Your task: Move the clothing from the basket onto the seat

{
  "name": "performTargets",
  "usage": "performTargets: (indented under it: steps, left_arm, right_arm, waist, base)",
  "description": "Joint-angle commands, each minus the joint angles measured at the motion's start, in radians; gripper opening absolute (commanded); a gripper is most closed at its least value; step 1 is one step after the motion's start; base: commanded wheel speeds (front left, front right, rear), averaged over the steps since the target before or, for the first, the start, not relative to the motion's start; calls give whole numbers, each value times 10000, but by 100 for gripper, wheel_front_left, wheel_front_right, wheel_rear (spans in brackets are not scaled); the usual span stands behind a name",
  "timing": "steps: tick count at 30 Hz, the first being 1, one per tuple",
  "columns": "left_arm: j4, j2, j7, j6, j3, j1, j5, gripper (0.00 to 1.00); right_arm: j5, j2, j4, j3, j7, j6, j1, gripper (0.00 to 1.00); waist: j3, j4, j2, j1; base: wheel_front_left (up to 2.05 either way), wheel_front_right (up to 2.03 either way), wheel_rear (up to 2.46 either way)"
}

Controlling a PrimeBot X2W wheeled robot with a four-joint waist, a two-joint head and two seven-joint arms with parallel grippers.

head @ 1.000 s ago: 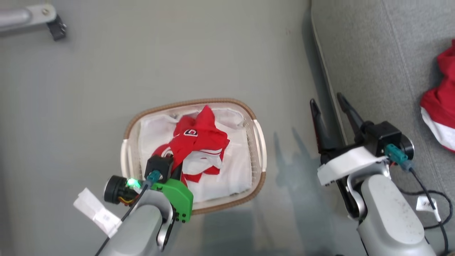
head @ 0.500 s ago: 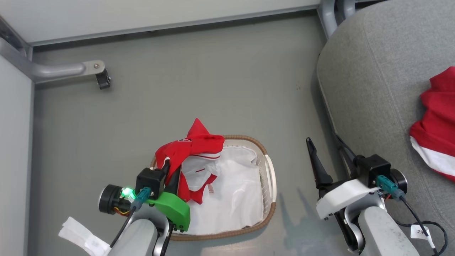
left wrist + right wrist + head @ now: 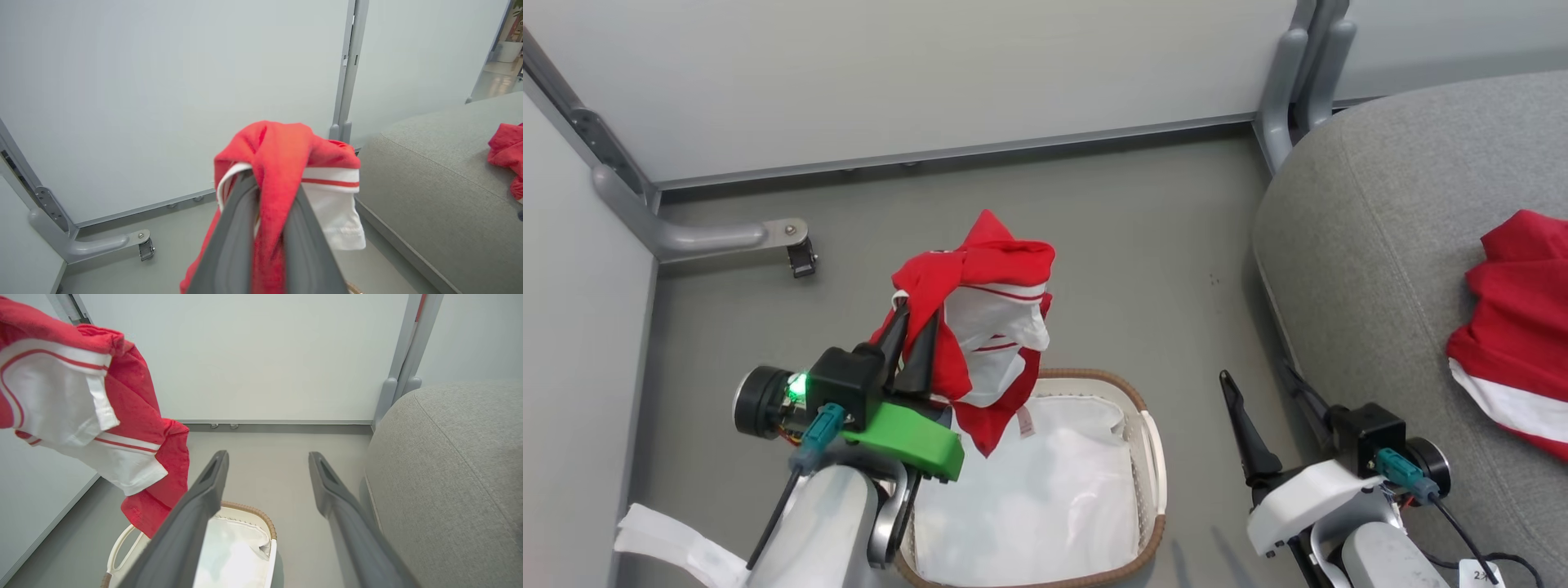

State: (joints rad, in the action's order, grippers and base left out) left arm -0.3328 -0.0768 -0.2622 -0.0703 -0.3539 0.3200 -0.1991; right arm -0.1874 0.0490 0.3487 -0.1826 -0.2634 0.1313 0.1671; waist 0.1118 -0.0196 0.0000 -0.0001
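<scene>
We hold a red garment (image 3: 980, 269) pinched in our left hand (image 3: 917, 324), high above the basket (image 3: 1152, 457) so its hem clears the rim, while our right hand (image 3: 1256, 378) hangs wide and empty, just beside the seat (image 3: 1372, 245) to its right.

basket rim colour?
Brown, woven. The basket rim shows best in the head view.

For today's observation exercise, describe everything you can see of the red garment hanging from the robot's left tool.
The red garment looks like soft sports cloth, with white panels edged by thin red stripes. It hangs crumpled and bunched, pinched in the shut left tool, above the basket; its lowest corner appears clear of it.
</scene>
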Motion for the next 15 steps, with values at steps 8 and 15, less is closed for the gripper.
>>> performTargets:
  steps: [8, 15]
  left_arm:
    - [1247, 170, -37, -271, 37, 19, 227, 0]
    - [1601, 234, -39, -319, -259, -195, 188, 0]
  right_arm:
    - [83, 45, -21, -163, -17, -11, -361, 100]
    - [28, 41, -1072, -1230, -17, -11, 257, 100]
  waist:
    - [-318, 136, 0, 1]
    - [-287, 343, 0, 1]
  base:
    - [0, 0, 0]
    - [0, 0, 0]
